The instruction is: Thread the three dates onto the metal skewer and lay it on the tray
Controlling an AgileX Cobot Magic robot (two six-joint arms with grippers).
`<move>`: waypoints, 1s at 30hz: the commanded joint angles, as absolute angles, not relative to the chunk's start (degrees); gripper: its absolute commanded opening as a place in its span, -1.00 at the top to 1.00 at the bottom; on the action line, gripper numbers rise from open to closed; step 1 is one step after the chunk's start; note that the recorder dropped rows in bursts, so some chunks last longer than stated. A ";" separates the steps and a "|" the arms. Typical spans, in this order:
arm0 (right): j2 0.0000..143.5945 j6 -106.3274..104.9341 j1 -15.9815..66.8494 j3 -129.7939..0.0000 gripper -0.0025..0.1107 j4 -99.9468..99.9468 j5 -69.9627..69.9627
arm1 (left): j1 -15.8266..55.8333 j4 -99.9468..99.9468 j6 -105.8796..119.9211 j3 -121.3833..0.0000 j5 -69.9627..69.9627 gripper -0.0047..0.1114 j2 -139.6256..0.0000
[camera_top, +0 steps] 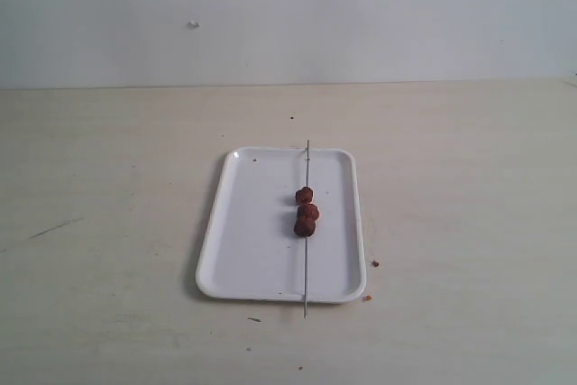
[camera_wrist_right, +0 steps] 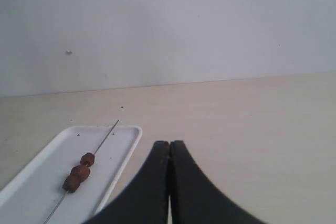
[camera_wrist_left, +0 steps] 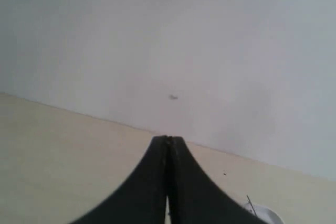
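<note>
Where the tray [camera_top: 261, 250] lies on the worktop [camera_top: 108, 223], the skewer [camera_top: 306, 268] rests lengthwise across it, both tips past the rim, three dates [camera_top: 306, 212] threaded mid-rod, close together. Clenched, empty: left end effector [camera_wrist_left: 168, 139], right end effector [camera_wrist_right: 169, 143].

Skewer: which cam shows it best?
Exterior view: the whole skewer shows, lying across the tray, both ends past the rim, three dates threaded on. Right wrist view sees it obliquely, one end cropped. Left wrist view catches only a thin tip, at the frame's edge.
</note>
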State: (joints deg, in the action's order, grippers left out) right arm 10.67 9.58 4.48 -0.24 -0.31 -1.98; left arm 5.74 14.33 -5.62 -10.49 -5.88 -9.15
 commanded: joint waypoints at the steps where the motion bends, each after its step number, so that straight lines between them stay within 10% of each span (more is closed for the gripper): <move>1: 10.39 9.16 4.22 0.00 0.96 -0.32 -1.15 | 2.88 13.57 -9.24 -5.55 -5.89 0.92 -5.63; 30: 10.39 9.16 4.22 0.00 0.96 -0.32 -1.15 | 2.67 9.57 -9.25 0.00 -5.89 0.92 -0.48</move>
